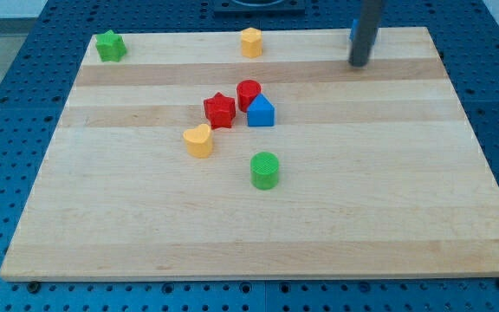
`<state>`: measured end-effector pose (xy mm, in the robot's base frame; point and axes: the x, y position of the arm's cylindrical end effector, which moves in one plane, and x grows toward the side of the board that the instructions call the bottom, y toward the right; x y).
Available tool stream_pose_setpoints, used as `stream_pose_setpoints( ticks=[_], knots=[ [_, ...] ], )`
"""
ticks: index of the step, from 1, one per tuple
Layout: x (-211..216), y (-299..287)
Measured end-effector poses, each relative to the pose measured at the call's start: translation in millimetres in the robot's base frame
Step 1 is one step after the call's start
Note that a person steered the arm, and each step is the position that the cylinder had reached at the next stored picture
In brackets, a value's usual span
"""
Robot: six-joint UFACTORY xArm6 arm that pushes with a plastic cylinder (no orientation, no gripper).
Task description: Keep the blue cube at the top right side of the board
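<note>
The blue cube (352, 34) is at the board's top right edge, mostly hidden behind my rod; only thin blue slivers show on both sides of the rod. My tip (359, 64) is moving low over the wooden board (319, 217) just below the cube, and I cannot tell whether it touches it. A second blue block (261, 113), triangular in shape, sits near the board's middle, far to the lower left of my tip.
A red cylinder (249, 93) and a red star (219, 110) crowd the blue triangular block. A yellow heart (198, 139) and a green cylinder (265, 170) lie below them. A green star (109, 45) is top left, a yellow hexagon (250, 42) top centre.
</note>
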<state>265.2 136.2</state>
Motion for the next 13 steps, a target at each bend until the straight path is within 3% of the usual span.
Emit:
stream_pose_setpoints(
  ticks=[2,6,8,11,12,13],
  knots=[
    [-72.1,-50.6],
    [-72.9,35.7],
    [-72.9,41.8],
    [-55.8,39.5],
    [-34.1,27.4],
    [14.8,27.3]
  ],
)
